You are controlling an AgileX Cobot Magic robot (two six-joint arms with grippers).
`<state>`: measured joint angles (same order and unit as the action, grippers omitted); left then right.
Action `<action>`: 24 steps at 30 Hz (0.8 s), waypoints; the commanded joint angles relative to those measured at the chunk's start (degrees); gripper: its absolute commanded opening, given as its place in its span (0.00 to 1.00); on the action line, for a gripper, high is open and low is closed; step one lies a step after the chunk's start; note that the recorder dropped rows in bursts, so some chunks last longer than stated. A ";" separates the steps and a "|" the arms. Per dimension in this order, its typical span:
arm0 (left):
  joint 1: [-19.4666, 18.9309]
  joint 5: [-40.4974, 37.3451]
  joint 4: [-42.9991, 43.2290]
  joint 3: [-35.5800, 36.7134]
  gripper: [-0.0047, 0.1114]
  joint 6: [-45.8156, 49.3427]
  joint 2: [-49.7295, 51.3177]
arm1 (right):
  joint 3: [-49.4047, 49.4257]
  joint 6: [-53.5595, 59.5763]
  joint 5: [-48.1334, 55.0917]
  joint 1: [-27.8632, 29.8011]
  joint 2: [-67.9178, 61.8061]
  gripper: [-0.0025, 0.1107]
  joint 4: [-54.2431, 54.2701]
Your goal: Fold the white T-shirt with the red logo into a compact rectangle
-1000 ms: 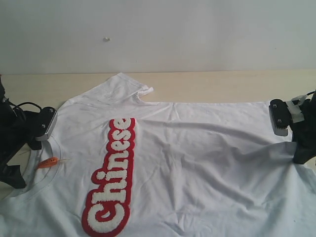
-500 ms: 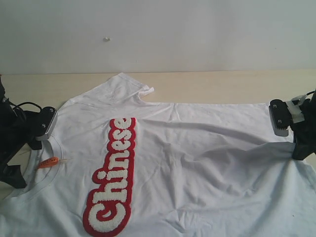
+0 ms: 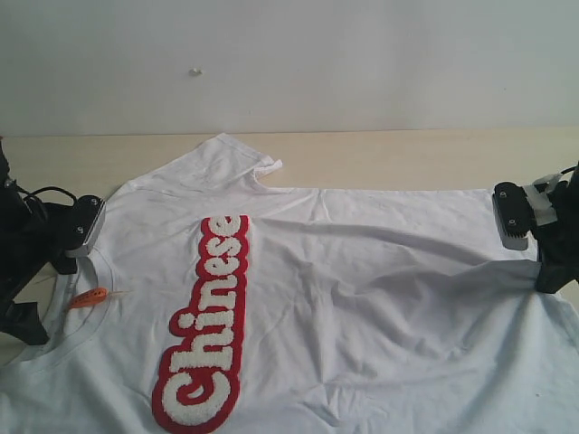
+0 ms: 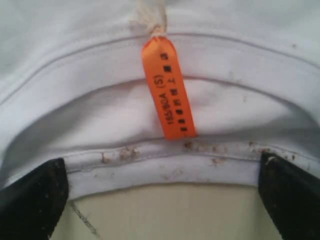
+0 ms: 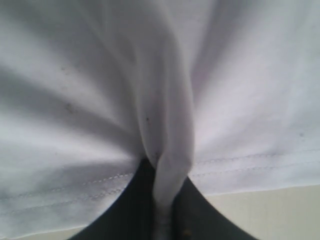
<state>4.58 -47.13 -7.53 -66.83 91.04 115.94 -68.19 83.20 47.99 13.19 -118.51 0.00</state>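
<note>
**Exterior view.** The white T-shirt (image 3: 362, 298) is found spread face up over the pale table (image 3: 389, 158), and it runs out past the lower edge of the picture. The red logo (image 3: 206, 325) is seen running crosswise over the chest, left of the shirt's middle. One sleeve is laid towards the wall (image 3: 289, 63). The collar lies at the left, with the orange neck tag (image 3: 89, 297) inside it. The left gripper (image 3: 41, 289) is placed at the collar, but its opening cannot be judged from this view. The right gripper (image 3: 550, 271) is set at the hem on the right, and creases are drawn across the cloth towards it.

**Left wrist view.** The two dark fingers (image 4: 30, 200) are seen spread wide, one at each side of the collar's rim. Bare table shows between them and nothing is gripped. The tag lies flat on the inner neck, just beyond the rim. Small brownish specks are noted along the collar seam.

**Right wrist view.** The jaws are closed tight on a pinched ridge of the shirt's stitched hem. The cloth is gathered into a narrow fold above them, and a strip of table is visible beside the hem
</note>
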 commanded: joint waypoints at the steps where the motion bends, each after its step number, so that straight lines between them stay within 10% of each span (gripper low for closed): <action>1: 0.32 0.50 -1.58 0.68 0.95 0.24 2.03 | 2.56 0.02 -0.22 0.11 -5.61 0.02 -1.48; 8: 0.32 1.83 -1.58 0.68 0.84 -1.52 2.02 | 2.56 0.02 -0.22 0.11 -5.61 0.02 -1.48; 14: 0.32 -0.91 -1.04 0.68 0.04 -1.52 2.02 | 2.56 0.02 -0.22 0.11 -5.61 0.02 -1.48; 24: 0.32 -2.43 1.97 0.68 0.06 -1.91 2.02 | 1.47 -2.94 1.18 0.11 -4.84 0.02 0.39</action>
<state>4.68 -47.11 -8.29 -66.87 90.02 116.14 -68.44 82.24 48.23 13.19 -118.51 0.49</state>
